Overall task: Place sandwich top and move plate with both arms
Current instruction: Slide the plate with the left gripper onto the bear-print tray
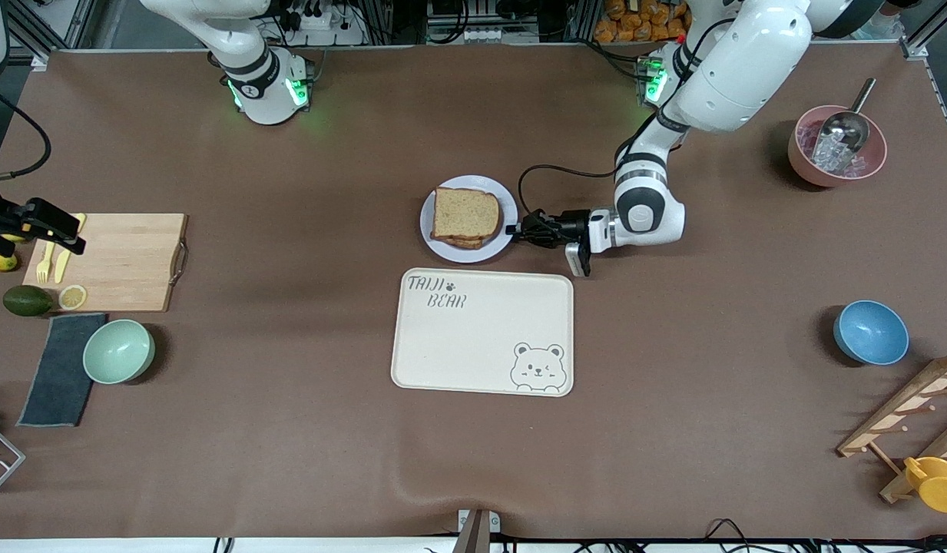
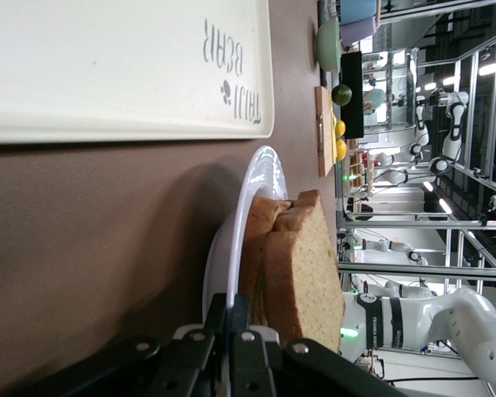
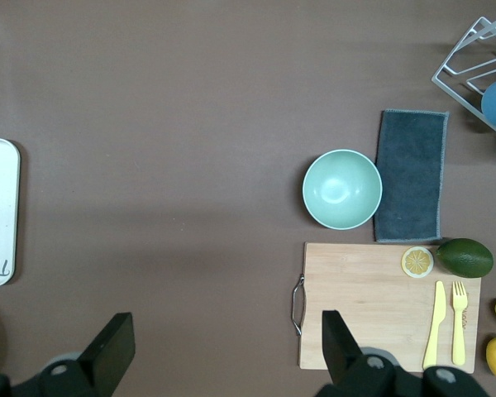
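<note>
Plate nearest, bear tray just beside, green bowl (image 1: 118, 351), cutting board (image 1: 127, 261)

Glossy plate (image 1: 498, 189), grainy porous sandwich top (image 1: 464, 213), matt tray (image 1: 482, 332), wooden cutting board (image 1: 120, 261).

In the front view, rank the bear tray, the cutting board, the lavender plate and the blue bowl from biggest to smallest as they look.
1. Bear tray
2. Cutting board
3. Plate
4. Blue bowl

The sandwich top (image 1: 465, 213) lies on the plate (image 1: 504, 193), which sits at the tray's (image 1: 481, 338) twelve o'clock. The left tool (image 1: 513, 229) is clamped on the plate's rim.
</note>
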`<state>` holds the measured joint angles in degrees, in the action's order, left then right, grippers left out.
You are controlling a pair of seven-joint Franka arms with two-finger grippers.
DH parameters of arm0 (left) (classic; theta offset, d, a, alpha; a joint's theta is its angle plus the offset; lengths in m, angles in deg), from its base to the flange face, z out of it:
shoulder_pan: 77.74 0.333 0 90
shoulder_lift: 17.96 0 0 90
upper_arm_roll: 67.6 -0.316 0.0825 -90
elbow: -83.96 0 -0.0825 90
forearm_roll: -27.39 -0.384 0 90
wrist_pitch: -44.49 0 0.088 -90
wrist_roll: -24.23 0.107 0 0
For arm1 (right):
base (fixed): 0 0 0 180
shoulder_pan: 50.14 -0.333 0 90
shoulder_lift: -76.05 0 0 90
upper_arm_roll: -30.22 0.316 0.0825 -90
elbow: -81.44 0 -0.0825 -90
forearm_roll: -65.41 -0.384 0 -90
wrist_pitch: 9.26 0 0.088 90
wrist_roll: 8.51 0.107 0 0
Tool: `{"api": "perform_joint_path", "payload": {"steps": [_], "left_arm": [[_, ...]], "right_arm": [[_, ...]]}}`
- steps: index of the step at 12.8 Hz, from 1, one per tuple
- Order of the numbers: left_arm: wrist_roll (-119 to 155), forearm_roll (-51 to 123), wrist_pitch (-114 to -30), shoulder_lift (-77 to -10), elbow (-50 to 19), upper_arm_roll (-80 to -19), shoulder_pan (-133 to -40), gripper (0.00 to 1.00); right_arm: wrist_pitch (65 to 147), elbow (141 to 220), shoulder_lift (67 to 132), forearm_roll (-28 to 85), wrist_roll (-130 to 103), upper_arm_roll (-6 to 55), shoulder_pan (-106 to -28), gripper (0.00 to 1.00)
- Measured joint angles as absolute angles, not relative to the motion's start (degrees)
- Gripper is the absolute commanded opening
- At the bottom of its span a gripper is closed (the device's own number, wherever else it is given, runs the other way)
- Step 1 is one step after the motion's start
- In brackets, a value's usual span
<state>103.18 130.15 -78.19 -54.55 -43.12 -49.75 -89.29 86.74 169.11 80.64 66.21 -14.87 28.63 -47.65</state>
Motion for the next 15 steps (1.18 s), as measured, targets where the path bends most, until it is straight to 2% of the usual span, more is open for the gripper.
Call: {"api": "perform_joint_path", "payload": {"steps": [3, 7, 15], "left_arm": [[104.1, 133.1, -78.2, -54.5, -42.8, -48.3, -88.9, 0.0], [104.2, 138.6, -78.2, -54.2, -41.8, -43.2, -86.6, 0.0], [94.2, 138.8, -78.4, -50.0, -39.0, -43.5, -77.6, 0.0]], "right_arm": [[86.3, 169.2, 80.6, 66.2, -14.8, 28.6, -47.6, 1.0], [86.1, 169.2, 80.6, 66.2, -14.8, 28.6, -47.6, 1.0], [86.1, 169.5, 80.6, 66.2, -14.8, 28.5, -47.6, 1.0]]}}
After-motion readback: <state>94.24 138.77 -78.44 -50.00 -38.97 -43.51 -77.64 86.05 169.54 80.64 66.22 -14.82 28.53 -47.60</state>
